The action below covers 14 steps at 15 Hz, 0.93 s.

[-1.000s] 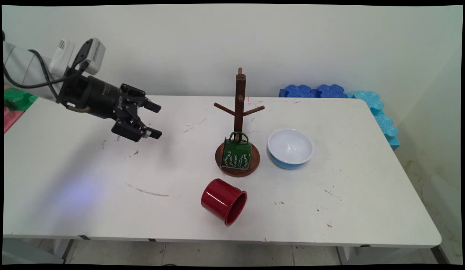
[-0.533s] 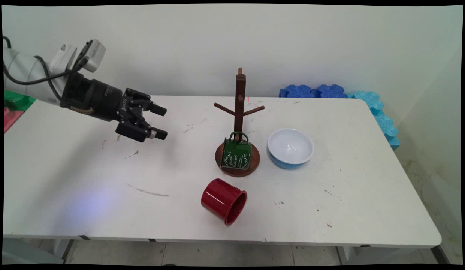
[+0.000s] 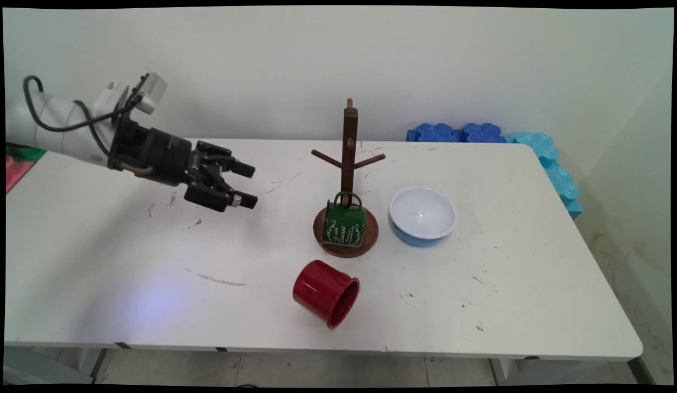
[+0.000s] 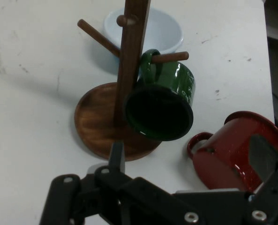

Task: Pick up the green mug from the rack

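Above the table's (image 3: 98,262) left half, the gripper (image 3: 250,184) is held empty, fingers apart, aimed toward the green mug (image 3: 344,224) hung on the wooden mug tree (image 3: 348,158); the red mug (image 3: 325,292) lies near the front edge.

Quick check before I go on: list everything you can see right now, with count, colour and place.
Mug tree: one, dark brown wood, table centre, round base.
Green mug: one, green with white lettering, hanging by its handle on a lower peg of the tree.
Red mug: one, red, lying on its side near the table's front edge, apart from the tree's base.
Bowl: one, white inside, blue outside, right of the tree.
Foam blocks: blue and turquoise, behind the table's far right corner.
Table: one, white, scuffed.
Gripper: one, black, open, empty, above the table left of the tree.
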{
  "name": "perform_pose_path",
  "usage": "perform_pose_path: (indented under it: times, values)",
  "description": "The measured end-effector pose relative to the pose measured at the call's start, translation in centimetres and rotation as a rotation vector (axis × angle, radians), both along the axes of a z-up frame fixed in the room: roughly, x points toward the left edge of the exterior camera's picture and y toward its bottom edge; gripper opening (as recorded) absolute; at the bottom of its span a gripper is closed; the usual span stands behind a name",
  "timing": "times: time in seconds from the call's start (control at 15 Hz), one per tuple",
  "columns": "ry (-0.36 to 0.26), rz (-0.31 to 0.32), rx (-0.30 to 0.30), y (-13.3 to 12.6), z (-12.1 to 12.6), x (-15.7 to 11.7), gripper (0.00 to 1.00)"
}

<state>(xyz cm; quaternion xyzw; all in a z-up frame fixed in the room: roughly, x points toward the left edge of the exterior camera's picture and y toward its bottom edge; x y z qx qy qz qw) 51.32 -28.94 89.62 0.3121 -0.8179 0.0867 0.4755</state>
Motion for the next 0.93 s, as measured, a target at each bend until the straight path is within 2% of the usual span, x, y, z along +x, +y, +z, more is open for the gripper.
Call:
perform_pose_path:
  times: [0.93]
  values:
    - [0.137,0.030,0.069,-2.1,-5.8,-2.7,1.00]
